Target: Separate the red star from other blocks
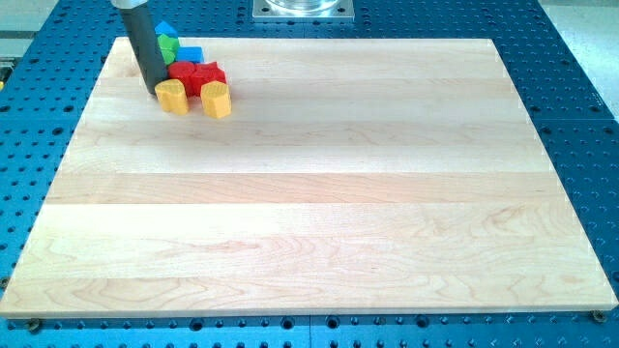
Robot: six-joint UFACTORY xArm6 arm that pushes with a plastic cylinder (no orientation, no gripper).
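A tight cluster of blocks sits near the board's top left corner. The red star (pixel 207 76) lies at its middle right, touching another red block (pixel 182 72) on its left. Two yellow blocks stand below them, one (pixel 171 96) at the left and one (pixel 217 99) at the right. Two green blocks (pixel 168 47) and two blue blocks (pixel 191 54) (pixel 164 30) lie above. My tip (pixel 155 94) is at the cluster's left edge, right beside the left yellow block and left of the red blocks. The rod hides part of the cluster's left side.
The wooden board (pixel 319 193) rests on a blue perforated table (pixel 580 77). A grey metal mount (pixel 303 9) sits at the view's top centre. The cluster is close to the board's top and left edges.
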